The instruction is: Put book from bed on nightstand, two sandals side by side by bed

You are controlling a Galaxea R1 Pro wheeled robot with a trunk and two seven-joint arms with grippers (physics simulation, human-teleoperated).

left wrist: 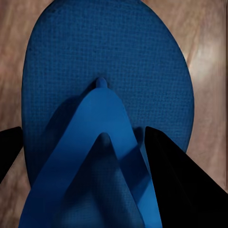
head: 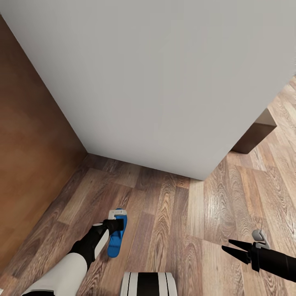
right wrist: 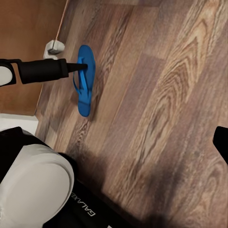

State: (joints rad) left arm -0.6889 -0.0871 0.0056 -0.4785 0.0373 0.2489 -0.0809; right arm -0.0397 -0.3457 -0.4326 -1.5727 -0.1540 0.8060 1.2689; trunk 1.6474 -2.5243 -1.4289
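Note:
One bright blue sandal (head: 116,240) is held above the wood floor near the corner where a grey wall meets a brown one (head: 33,144). My left gripper (head: 119,224) holds it. In the left wrist view its black fingers (left wrist: 180,180) stand on either side of the sandal's (left wrist: 104,61) strap. The right wrist view shows the same sandal (right wrist: 84,85) with the left arm over it. My right gripper (head: 228,246) hovers open low at the right, holding nothing. The book and the nightstand are out of view.
A grey wall fills the upper part of the head view, with a dark brown piece of furniture beyond its right edge. Wood-plank floor (head: 185,230) runs between the wall and my base (head: 148,283).

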